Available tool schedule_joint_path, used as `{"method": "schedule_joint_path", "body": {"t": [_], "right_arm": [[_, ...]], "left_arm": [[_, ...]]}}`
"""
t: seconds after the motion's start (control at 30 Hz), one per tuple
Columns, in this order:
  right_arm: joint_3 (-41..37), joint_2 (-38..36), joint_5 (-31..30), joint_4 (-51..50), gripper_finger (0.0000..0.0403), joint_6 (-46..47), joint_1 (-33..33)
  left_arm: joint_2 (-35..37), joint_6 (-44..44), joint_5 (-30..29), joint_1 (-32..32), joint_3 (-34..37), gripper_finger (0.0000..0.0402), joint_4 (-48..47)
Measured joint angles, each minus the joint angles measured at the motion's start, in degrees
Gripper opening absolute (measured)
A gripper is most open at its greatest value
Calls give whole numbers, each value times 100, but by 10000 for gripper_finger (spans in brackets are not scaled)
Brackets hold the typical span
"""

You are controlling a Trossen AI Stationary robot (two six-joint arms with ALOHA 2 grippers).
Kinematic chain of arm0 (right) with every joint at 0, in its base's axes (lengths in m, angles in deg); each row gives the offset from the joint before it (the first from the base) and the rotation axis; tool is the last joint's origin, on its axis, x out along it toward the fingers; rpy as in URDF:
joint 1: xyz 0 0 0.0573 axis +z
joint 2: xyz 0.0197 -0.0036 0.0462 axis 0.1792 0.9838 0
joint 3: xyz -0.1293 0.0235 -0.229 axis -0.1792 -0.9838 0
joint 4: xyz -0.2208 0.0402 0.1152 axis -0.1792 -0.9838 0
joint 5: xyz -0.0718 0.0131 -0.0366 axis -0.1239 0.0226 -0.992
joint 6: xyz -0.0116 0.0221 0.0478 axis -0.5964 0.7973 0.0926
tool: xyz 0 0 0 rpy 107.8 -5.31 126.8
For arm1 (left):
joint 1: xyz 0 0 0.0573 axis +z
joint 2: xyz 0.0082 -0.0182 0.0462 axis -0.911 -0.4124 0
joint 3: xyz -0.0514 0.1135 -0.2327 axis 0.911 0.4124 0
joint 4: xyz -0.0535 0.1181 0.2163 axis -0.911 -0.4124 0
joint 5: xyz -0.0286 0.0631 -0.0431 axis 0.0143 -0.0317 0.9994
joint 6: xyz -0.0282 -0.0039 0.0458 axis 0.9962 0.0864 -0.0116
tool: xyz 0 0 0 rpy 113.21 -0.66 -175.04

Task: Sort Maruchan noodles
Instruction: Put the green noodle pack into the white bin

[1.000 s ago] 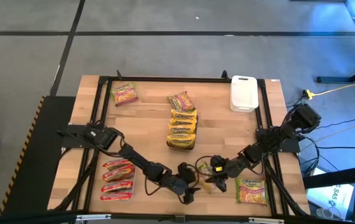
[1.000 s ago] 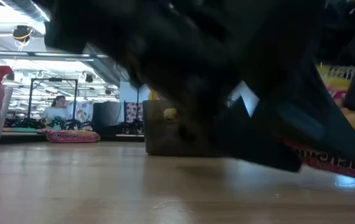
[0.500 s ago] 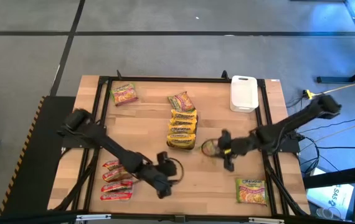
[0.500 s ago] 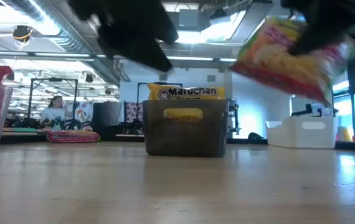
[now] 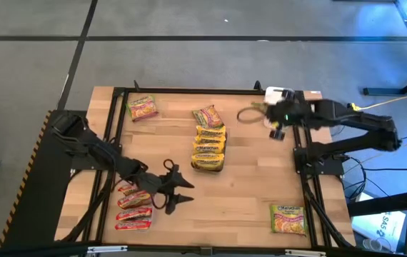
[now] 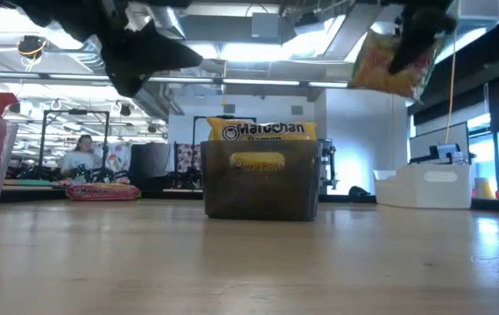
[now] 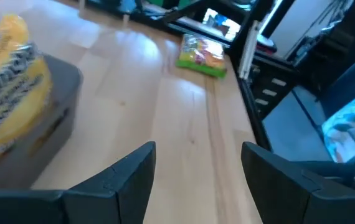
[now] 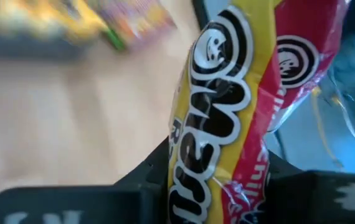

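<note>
Since lifted, right gripper point(image 5: 273, 121) clamps noodle packet point(image 8: 227, 118) | left gripper point(image 5: 177, 191) agape

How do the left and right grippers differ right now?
The left gripper is open and empty; the right gripper is shut on a noodle packet. The left gripper sits beside the red packets at the table's near left; the right gripper is by the white tray at the far right. Both are off the tabletop.
</note>
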Motion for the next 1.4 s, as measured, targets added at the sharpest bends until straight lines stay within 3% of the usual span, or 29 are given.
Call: {"method": "schedule_joint_path", "body": {"t": [0.17,0.3,0.53,0.9,1.13,1.4], "right_arm": [[17,333,271,3,97,-1207,-1629],[16,835,924,146,95,-1716,-2756],[16,1968,1328,527,97,-2359,-3928],[16,3106,1349,565,94,-2478,-4619],[16,3264,2285,803,94,-2638,-4613],[16,3278,2612,1422,93,-2742,-4611]], "left_arm": [[23,-114,47,112,68,231,72],[23,-287,409,254,68,231,102],[23,-483,766,412,68,231,78],[23,-615,1029,445,68,231,96],[21,-618,1029,445,68,231,82],[18,-618,1027,445,68,231,79]]}}
